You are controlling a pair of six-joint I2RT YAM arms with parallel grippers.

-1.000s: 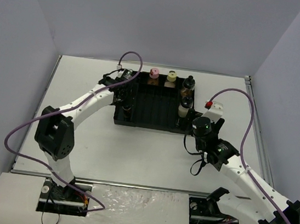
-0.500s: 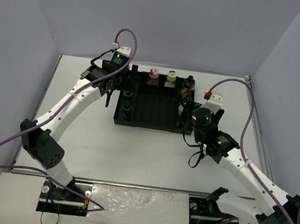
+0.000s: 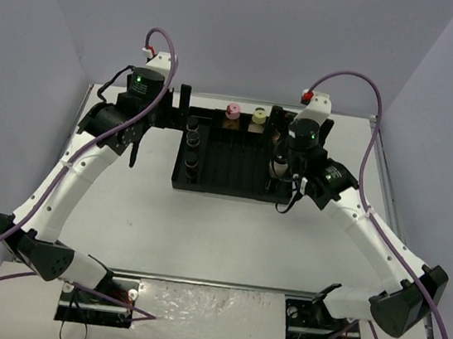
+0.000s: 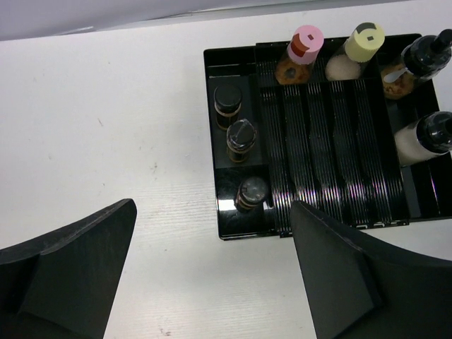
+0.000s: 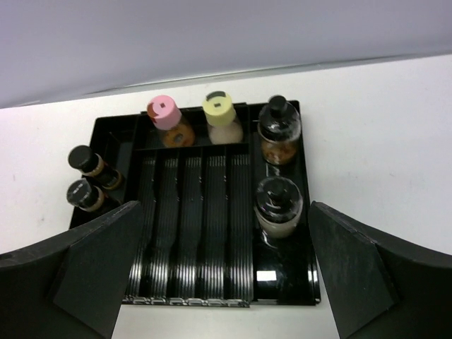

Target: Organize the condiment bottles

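The condiment bottles stand in a black ribbed tray [image 3: 227,165]. A pink-capped one [image 3: 233,110] and a yellow-capped one [image 3: 259,115] are at the back. Three black-capped ones [image 4: 240,134] fill the left column. A brown-filled one [image 5: 278,127] and a pale-filled one [image 5: 279,201], both black-capped, stand on the right. My left gripper [image 4: 212,233] hangs open high over the table at the tray's near left corner, holding nothing. The right gripper [image 5: 224,233] is open above the tray's front, and the pale bottle sits untouched just inside its right finger.
The tray's ribbed middle lanes [image 5: 198,212] hold nothing. White table [image 3: 219,227] surrounds the tray, with grey walls on three sides. Purple cables [image 3: 364,79] loop off both wrists.
Both arms have lifted up and back from the tray's side columns. Both grippers opened wider, leaving a black-capped bottle in the left column and the pale bottle on the right.
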